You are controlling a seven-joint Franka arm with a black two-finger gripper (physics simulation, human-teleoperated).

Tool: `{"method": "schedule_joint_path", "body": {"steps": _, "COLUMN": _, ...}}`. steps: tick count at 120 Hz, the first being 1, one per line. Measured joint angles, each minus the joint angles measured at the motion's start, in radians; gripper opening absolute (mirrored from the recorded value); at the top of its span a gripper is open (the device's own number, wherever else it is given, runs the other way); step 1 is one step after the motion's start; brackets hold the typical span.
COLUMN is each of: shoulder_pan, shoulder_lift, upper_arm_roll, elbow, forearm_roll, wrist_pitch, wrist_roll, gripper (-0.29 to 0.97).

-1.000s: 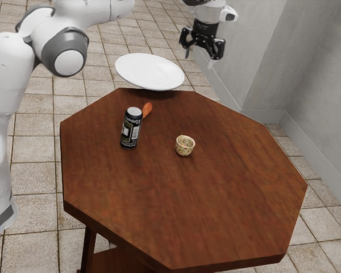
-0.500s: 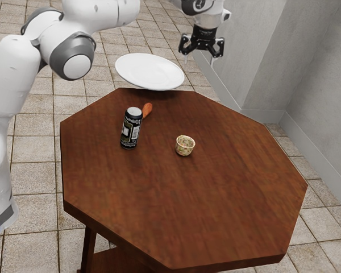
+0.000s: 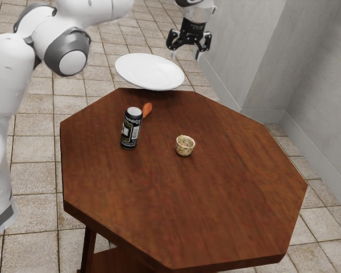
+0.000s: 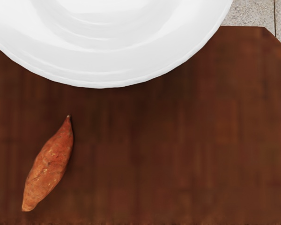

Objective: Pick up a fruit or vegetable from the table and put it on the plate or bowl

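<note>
- The gripper (image 3: 184, 54) hangs at the top centre of the exterior view, fingers spread wide with nothing between them.
- The sweet potato (image 3: 147, 109) (image 4: 48, 164) lies on the table (image 3: 204, 193) just behind the jar (image 3: 131, 128), near the white plate (image 3: 149, 71) (image 4: 107, 51) but apart from it.
- A small cup (image 3: 185, 145) stands right of the jar.

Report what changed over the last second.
The open, empty gripper swung toward the exterior view's left, away from the wall and nearer the white plate; it took hold of nothing. The plate, sweet potato, dark jar and small cup stayed put.
</note>
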Motion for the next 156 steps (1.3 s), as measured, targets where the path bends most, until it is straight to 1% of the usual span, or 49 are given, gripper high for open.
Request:
{"method": "schedule_joint_path", "body": {"steps": 17, "shoulder_pan": -0.003, "shoulder_lift": -0.096, "upper_arm_roll": -0.028, "elbow": -0.164, "forearm_roll": 0.002, "wrist_pitch": 0.068, "wrist_roll": -0.05, "gripper": 0.68}}
{"method": "schedule_joint_path", "body": {"steps": 35, "shoulder_pan": -0.004, "shoulder_lift": -0.151, "upper_arm_roll": -0.06, "elbow": -0.288, "forearm_roll": 0.006, "wrist_pitch": 0.15, "wrist_roll": -0.092, "gripper": 0.68}}
{"method": "schedule_joint_path", "body": {"steps": 49, "shoulder_pan": -0.007, "shoulder_lift": -0.168, "upper_arm_roll": -0.072, "elbow": -0.334, "forearm_roll": 0.013, "wrist_pitch": 0.194, "wrist_roll": -0.118, "gripper": 0.68}}
{"method": "schedule_joint_path", "body": {"steps": 67, "shoulder_pan": -0.006, "shoulder_lift": -0.2, "upper_arm_roll": -0.074, "elbow": -0.374, "forearm_roll": 0.017, "wrist_pitch": 0.213, "wrist_roll": -0.146, "gripper": 0.68}}
{"method": "schedule_joint_path", "body": {"steps": 88, "shoulder_pan": -0.008, "shoulder_lift": -0.244, "upper_arm_roll": -0.092, "elbow": -0.436, "forearm_roll": 0.045, "wrist_pitch": 0.206, "wrist_roll": -0.169, "gripper": 0.68}}
{"method": "schedule_joint_path", "body": {"steps": 123, "shoulder_pan": -0.009, "shoulder_lift": -0.278, "upper_arm_roll": -0.091, "elbow": -0.513, "forearm_roll": 0.081, "wrist_pitch": 0.18, "wrist_roll": -0.194, "gripper": 0.68}}
{"method": "schedule_joint_path", "body": {"steps": 156, "shoulder_pan": -0.01, "shoulder_lift": -0.376, "upper_arm_roll": -0.09, "elbow": -0.646, "forearm_roll": 0.114, "wrist_pitch": 0.216, "wrist_roll": -0.208, "gripper": 0.68}}
